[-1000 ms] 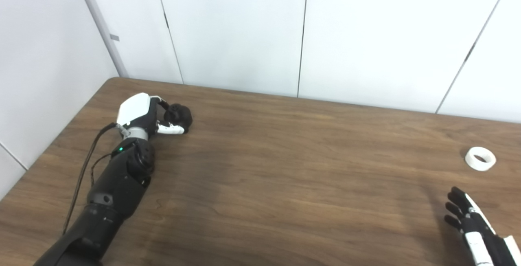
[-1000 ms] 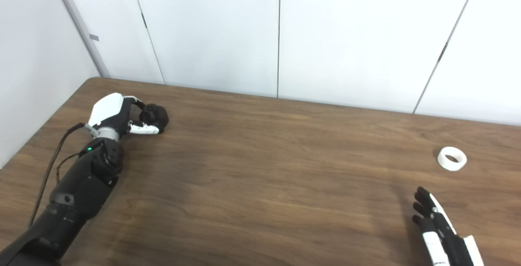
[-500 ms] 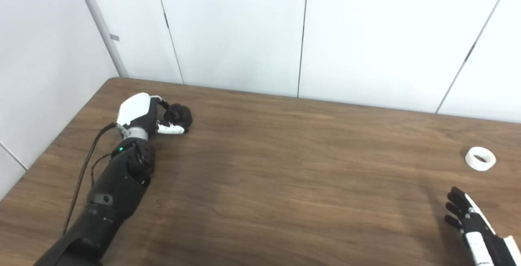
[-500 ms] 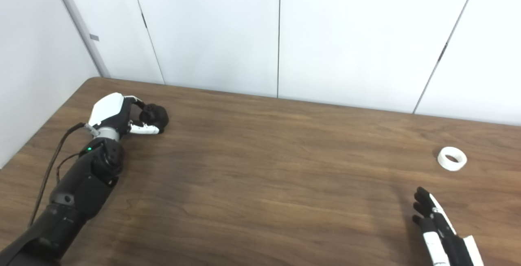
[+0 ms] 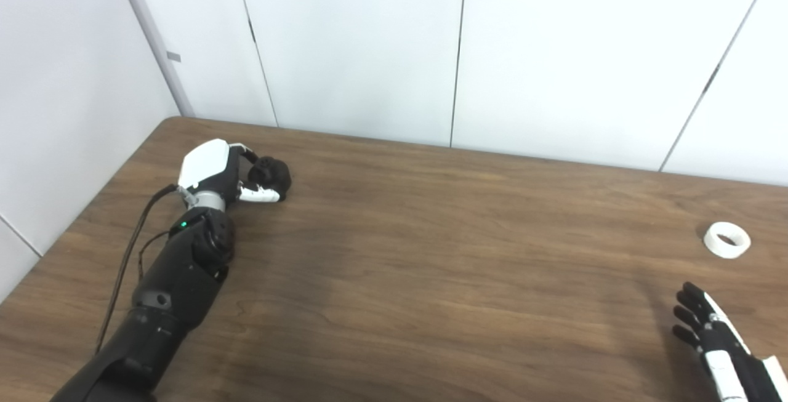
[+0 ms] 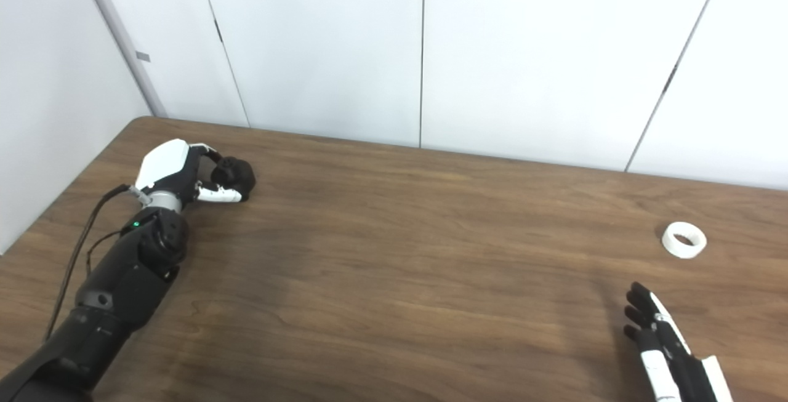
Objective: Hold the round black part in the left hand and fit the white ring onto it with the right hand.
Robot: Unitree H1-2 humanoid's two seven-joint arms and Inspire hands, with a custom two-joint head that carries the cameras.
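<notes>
My left hand grips the black part; my right waits empty.

Near the table's (image 5: 431,279) far left corner, my left hand (image 5: 212,174) has its fingers curled around the round black part (image 5: 271,173), low at the surface. By the right edge lies the white ring (image 5: 726,239), flat, apart from my right hand (image 5: 708,328), whose fingers are spread near the front right corner.

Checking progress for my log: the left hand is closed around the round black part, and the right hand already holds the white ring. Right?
Not quite. The left hand does grip the round black part, but the right hand is open and empty; the white ring lies on the table beyond it, as the left eye view shows.
</notes>
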